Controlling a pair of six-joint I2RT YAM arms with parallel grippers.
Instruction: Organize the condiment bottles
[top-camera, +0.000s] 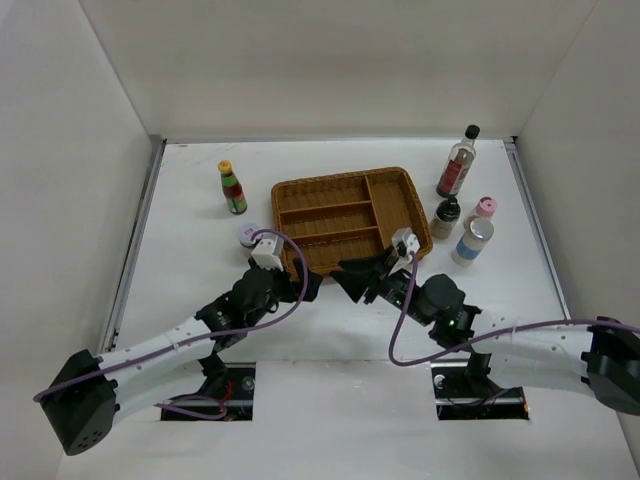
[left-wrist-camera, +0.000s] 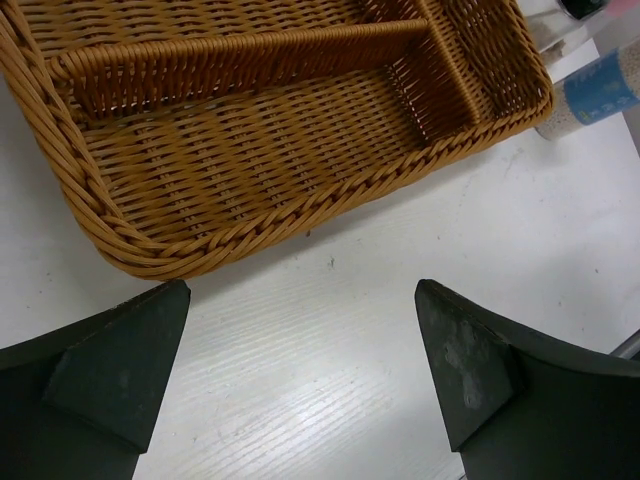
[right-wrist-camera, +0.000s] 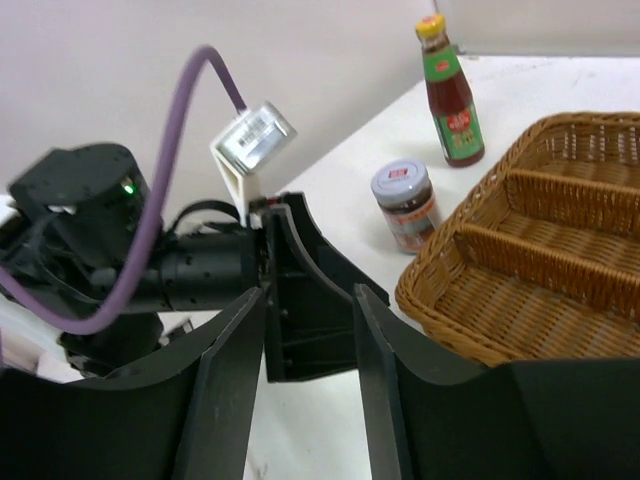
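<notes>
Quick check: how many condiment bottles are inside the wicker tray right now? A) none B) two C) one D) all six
A: every compartment of the wicker tray is bare; the yellow-capped sauce bottle stands outside it to the left, the tall clear bottle outside to the right.

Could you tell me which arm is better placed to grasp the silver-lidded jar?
Left, probably: the silver-lidded jar stands beside that wrist and the left tool is open; the left arm blocks the right tool.
</notes>
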